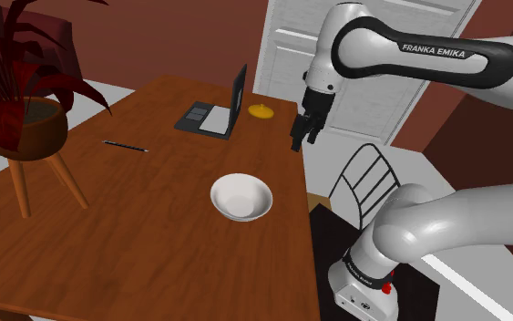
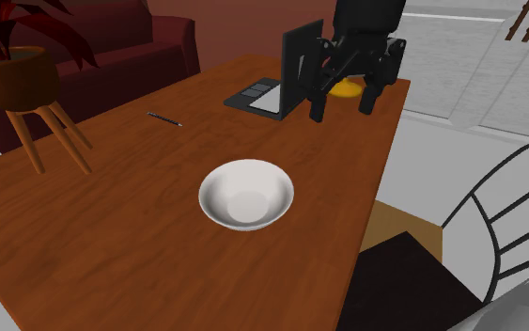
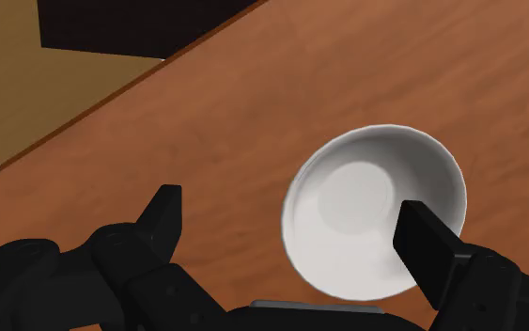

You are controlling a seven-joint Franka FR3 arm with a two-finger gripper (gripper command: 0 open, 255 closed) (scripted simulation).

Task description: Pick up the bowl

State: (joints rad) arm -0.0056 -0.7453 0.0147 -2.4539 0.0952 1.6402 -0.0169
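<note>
A white bowl [image 1: 241, 197] sits upright and empty on the brown wooden table [image 1: 136, 219], close to the table's edge on the shoulder view's right. My black gripper [image 1: 303, 141] hangs in the air above that edge, well clear of the bowl and farther back, toward the laptop. Its fingers stand open with nothing between them. In the second exterior view the bowl [image 2: 246, 195] lies mid-table and the gripper [image 2: 342, 110] hovers behind it. The wrist view looks down past the gripper [image 3: 292, 214] at the bowl [image 3: 375, 207], which lies nearer one finger.
An open dark laptop [image 1: 216, 111] and a small yellow object [image 1: 261, 111] are at the table's far end. A pen [image 1: 124, 146] lies left of the laptop. A red-leaved plant on a wooden stand [image 1: 22, 119] is at the left. A wire chair [image 1: 364, 182] stands beside the table.
</note>
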